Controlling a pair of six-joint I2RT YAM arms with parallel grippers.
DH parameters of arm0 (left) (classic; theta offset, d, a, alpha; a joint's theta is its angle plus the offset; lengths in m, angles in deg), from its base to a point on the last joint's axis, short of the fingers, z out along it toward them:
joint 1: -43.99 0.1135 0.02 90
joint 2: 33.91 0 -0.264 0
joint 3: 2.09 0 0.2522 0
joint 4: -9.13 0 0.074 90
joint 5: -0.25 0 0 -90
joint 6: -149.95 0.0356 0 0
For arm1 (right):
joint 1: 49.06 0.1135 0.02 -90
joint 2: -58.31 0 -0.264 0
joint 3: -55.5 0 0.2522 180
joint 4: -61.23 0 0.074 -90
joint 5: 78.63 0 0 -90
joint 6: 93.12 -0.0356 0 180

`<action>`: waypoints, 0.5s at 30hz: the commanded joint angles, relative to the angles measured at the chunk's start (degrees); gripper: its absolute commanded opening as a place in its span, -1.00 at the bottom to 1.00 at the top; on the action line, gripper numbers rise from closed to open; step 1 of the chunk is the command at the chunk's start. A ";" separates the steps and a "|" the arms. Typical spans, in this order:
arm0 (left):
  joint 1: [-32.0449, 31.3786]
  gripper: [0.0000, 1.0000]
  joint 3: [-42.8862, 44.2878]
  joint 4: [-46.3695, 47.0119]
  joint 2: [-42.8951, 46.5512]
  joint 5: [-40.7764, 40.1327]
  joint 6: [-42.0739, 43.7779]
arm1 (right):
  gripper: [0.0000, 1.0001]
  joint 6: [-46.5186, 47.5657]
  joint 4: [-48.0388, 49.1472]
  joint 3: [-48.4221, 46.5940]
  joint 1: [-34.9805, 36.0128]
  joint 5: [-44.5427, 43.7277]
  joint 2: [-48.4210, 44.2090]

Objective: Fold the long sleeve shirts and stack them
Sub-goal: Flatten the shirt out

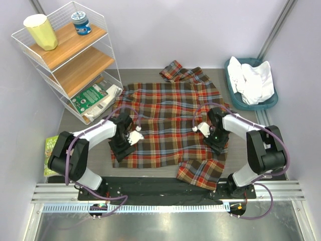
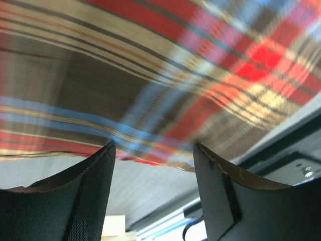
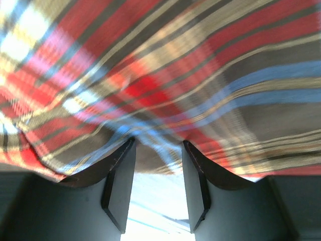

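The plaid long sleeve shirt lies spread flat on the table, one sleeve folded at the back and a cuff at the front right. My left gripper sits at the shirt's lower left hem, open. In the left wrist view the hem hangs just past the left gripper, with bare table between the fingers. My right gripper rests at the right edge, open. The cloth drapes at the right gripper. A white long sleeve shirt is heaped in the teal basket.
A wire shelf with wooden boards stands at the back left, holding a yellow cup, a blue-lidded jar and green packets. Another green packet lies at the left edge. A black mat lines the near edge.
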 commanded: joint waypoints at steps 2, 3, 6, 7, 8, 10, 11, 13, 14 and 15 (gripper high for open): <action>-2.97 0.24 -3.68 -4.07 5.16 -3.33 4.03 | -0.03 3.57 -5.48 2.14 1.29 -1.56 -5.50; -3.32 0.23 -3.77 -5.05 5.78 -3.24 4.47 | -0.03 3.74 -6.62 1.88 1.38 -1.13 -6.29; -3.41 0.19 -1.94 -10.83 9.12 -1.31 7.80 | -0.03 4.45 -11.19 -1.19 1.38 1.34 -9.37; -3.41 0.24 0.42 -11.47 9.91 -0.78 7.98 | -0.02 3.93 -12.07 -2.41 1.38 1.77 -10.33; -3.32 0.28 1.84 -11.21 11.31 -0.69 7.46 | -0.01 3.40 -12.17 -5.21 1.12 3.26 -10.43; -3.23 0.36 6.30 -9.20 11.33 -0.25 6.32 | 0.02 1.73 -11.56 -8.30 1.12 4.85 -8.69; -3.15 0.36 7.46 -7.54 10.63 -1.38 4.84 | 0.03 -0.19 -10.77 -10.66 1.12 5.64 -7.28; -3.15 0.36 10.01 -3.40 6.77 -2.09 1.05 | 0.02 -1.26 -8.75 -12.18 1.12 6.17 -4.47; -3.23 0.36 10.46 -2.43 5.36 -2.09 0.26 | 0.02 -1.61 -8.22 -12.97 1.12 6.35 -1.50; -3.23 0.36 10.64 -1.64 2.91 -1.92 -0.53 | 0.01 -1.70 -7.52 -12.97 1.12 6.52 -0.51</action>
